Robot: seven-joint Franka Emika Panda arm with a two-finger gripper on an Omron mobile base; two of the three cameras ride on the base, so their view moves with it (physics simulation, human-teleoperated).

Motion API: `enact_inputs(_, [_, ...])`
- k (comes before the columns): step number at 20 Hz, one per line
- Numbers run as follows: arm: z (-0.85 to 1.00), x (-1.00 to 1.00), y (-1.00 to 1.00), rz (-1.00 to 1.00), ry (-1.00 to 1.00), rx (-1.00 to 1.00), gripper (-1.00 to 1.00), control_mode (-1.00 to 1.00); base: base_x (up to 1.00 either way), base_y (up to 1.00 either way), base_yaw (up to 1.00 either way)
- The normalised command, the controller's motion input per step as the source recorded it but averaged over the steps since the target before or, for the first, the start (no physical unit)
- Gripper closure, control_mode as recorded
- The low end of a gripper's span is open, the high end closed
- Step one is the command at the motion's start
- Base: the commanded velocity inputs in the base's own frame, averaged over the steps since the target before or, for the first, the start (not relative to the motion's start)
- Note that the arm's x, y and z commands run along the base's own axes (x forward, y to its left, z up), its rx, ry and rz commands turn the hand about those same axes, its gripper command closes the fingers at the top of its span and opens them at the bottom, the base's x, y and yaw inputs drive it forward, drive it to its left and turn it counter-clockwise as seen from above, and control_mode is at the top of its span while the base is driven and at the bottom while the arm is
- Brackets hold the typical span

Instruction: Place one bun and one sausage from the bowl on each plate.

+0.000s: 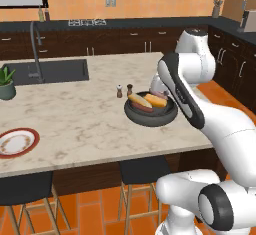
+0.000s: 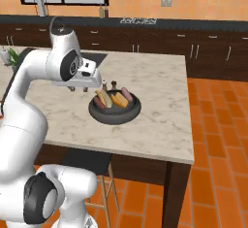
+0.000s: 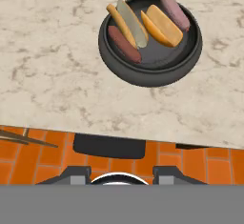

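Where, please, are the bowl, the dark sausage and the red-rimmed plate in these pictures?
bowl (image 3: 143, 73): hand view, on its near dark rim.
dark sausage (image 3: 124, 44): hand view, on the middle of its length.
red-rimmed plate (image 1: 17, 142): left base view, on its white centre.

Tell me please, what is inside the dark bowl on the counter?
The bowl holds two buns and two sausages, one dark red-brown, one paler pink. They lie side by side. The bowl's floor under them is covered, so nothing more can be told there.
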Motion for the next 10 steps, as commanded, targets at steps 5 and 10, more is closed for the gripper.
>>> enact_inputs(5, [-0.46,0.52,0.03,0.0,0.01,0.0,-1.0,-1.0,0.0,0.0,0.0])
enact_inputs(10, [-0.67,0.98,-0.13,0.0,0.02,0.0,-1.0,-1.0,0.0,0.0,0.0])
